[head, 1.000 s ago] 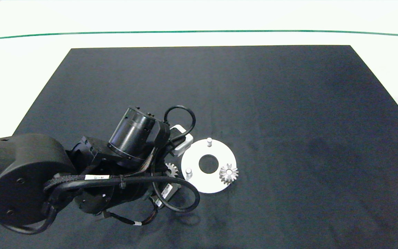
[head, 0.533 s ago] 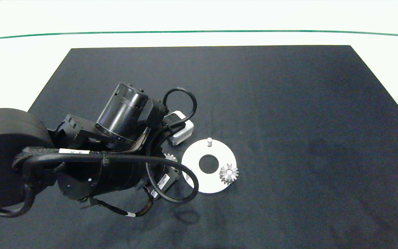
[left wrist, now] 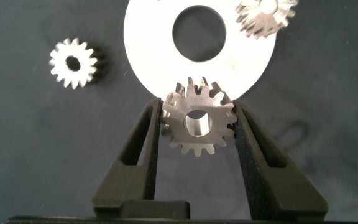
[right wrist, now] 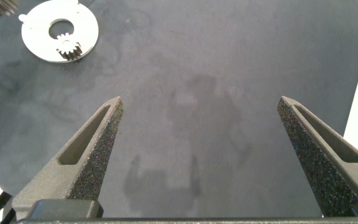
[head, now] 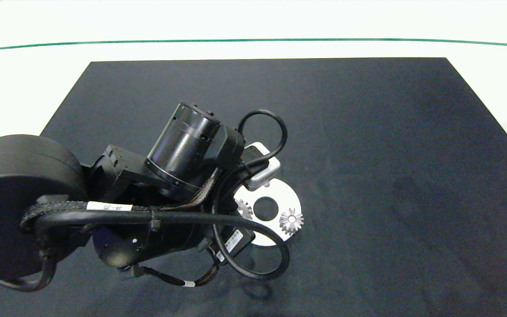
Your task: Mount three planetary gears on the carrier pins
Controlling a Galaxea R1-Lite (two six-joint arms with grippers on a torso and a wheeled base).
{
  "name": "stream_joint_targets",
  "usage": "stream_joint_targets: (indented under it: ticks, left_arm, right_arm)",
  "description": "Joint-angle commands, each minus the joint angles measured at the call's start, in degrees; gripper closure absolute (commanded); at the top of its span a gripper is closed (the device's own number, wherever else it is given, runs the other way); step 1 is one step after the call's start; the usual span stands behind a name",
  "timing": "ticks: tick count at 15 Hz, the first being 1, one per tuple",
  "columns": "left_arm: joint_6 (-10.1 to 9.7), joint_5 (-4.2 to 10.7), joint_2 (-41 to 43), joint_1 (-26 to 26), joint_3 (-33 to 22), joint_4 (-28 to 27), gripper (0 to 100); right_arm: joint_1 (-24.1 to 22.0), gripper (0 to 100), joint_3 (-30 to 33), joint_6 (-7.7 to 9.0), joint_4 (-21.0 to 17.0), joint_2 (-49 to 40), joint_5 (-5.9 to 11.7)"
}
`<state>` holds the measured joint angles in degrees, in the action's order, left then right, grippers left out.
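L claw (left wrist: 197, 124) grips silvery toothed gear (left wrist: 197, 124) over white disc (left wrist: 148, 56); R claw (right wrist: 197, 149) wide.

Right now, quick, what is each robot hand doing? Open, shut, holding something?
Left hand: shut on a planetary gear, over the edge of the white disc.
Right hand: open, holding nothing, above the black mat.

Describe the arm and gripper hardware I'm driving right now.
The left arm is matte black with round joint housings, looped black cables, a braided sleeve and white printed labels. The left gripper and right gripper have dark grey wedge fingers with grainy pads.
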<state>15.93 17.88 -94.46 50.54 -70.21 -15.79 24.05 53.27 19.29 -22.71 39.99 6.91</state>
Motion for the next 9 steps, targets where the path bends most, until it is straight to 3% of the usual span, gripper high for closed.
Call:
stream_joint_targets:
  ticks: [1, 9]
  left_arm:
    - [0.24, 0.13, -3.36, -0.27, -2.48, -0.03, 81]
    - [1.47, 0.13, -5.47, -0.53, -2.48, -0.21, 81]
  right_arm:
    - [0.38, 0, -0.01, 0.14, -0.14, -0.08, 0.03]
    - [0.82, 0, -0.01, 0.14, -0.14, -0.35, 0.12]
